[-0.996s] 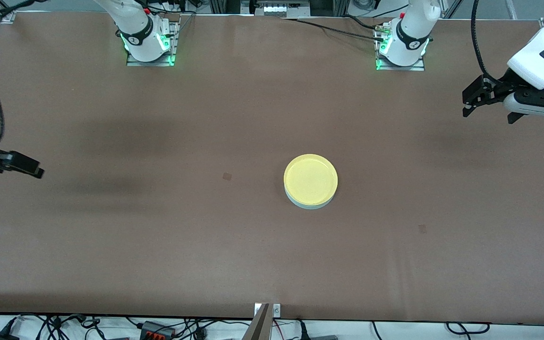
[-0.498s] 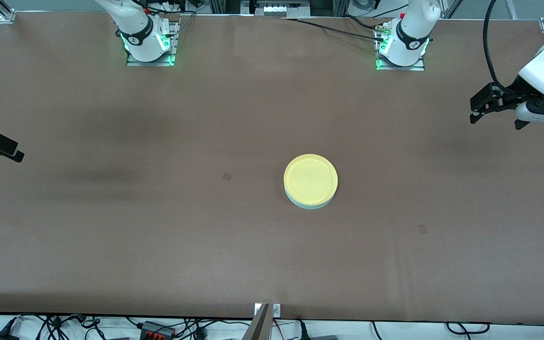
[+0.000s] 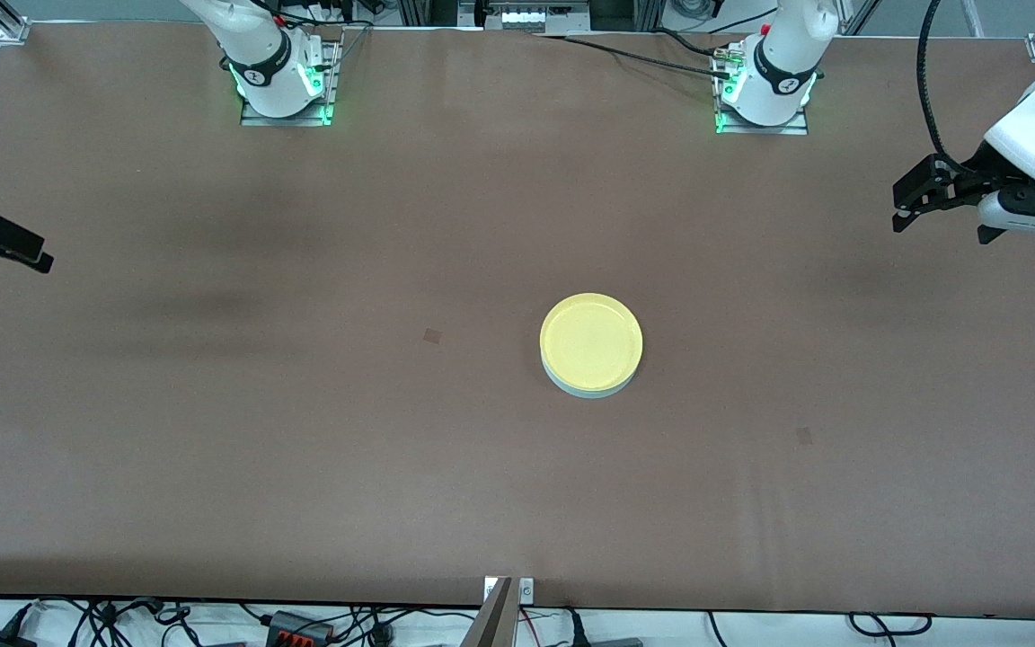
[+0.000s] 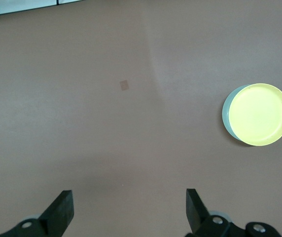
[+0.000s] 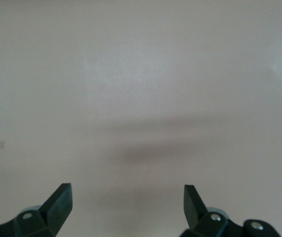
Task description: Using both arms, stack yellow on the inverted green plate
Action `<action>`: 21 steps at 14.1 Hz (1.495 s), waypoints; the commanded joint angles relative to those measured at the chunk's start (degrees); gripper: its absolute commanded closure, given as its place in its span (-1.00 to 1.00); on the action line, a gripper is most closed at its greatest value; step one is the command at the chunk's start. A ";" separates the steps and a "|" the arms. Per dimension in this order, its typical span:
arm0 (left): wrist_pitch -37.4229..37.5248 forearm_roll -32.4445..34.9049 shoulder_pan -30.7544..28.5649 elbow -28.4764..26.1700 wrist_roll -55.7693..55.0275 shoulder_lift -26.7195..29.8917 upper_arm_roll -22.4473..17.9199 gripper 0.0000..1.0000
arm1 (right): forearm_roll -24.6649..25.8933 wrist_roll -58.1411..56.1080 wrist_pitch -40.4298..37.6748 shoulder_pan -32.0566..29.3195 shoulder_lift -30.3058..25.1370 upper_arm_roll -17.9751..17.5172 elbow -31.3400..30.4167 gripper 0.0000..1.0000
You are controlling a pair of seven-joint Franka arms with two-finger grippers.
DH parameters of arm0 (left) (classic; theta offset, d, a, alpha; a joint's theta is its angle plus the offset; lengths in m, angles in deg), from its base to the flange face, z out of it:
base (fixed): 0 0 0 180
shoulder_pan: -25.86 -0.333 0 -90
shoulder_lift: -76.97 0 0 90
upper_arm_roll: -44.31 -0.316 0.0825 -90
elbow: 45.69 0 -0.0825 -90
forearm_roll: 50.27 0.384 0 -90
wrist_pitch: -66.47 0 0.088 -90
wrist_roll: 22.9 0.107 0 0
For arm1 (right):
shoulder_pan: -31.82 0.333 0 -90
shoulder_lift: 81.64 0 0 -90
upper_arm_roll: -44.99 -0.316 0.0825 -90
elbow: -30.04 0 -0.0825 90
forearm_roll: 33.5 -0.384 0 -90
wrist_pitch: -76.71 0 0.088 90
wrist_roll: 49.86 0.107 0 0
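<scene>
Two plates already sit stacked mid-table: the yellow plate (image 3: 591, 341) rests on the green plate (image 3: 589, 388), slightly offset. Both grippers are spread and empty, well apart from the stack: the left gripper (image 3: 906, 212) over the left arm's table end, the right gripper (image 3: 28, 255) over the right arm's. I judge only retreat remains; keep the arms high, with bare table all round the stack.

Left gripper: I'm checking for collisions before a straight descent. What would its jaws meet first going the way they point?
Probably just bare table. The left gripper is open, and the yellow plate on the green plate sits off to one side.
</scene>
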 commanded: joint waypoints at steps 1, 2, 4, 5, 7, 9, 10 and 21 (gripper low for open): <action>1.31 -1.22 0.33 1.80 1.35 -0.59 -0.65 -1.00 | 0.14 -0.59 2.36 -0.28 -5.58 -0.78 -7.90 -1.00; 1.23 -1.22 0.33 1.80 1.35 -0.68 -0.65 -1.00 | -0.12 -0.59 3.58 -0.28 -6.37 -0.69 -9.40 -1.00; 1.22 -1.22 0.42 1.72 1.35 -0.68 -0.65 -1.00 | -0.04 -0.68 3.60 -0.20 -6.56 -0.78 -9.59 -1.00; 1.22 -1.13 0.51 1.72 1.35 -0.68 -0.65 -1.00 | 0.14 -0.76 3.59 -0.20 -6.56 -0.69 -9.59 -1.00; 1.23 -1.05 0.51 1.80 1.35 -0.68 -0.65 -1.00 | 0.31 -0.94 3.42 -0.28 -6.56 -0.69 -9.42 -1.00; 1.22 -1.05 0.60 1.80 1.35 -0.68 -0.65 -1.00 | 0.40 -0.94 2.89 -0.20 -6.21 -0.78 -8.80 -1.00; 1.22 -1.05 0.60 1.80 1.35 -0.68 -0.65 -1.00 | 0.40 -0.94 2.98 -0.20 -6.21 -0.78 -8.71 -1.00; 1.31 -1.13 0.77 1.80 1.26 -0.68 -0.56 -1.00 | 0.75 -0.94 3.24 0.51 -5.59 -0.69 -8.18 -1.00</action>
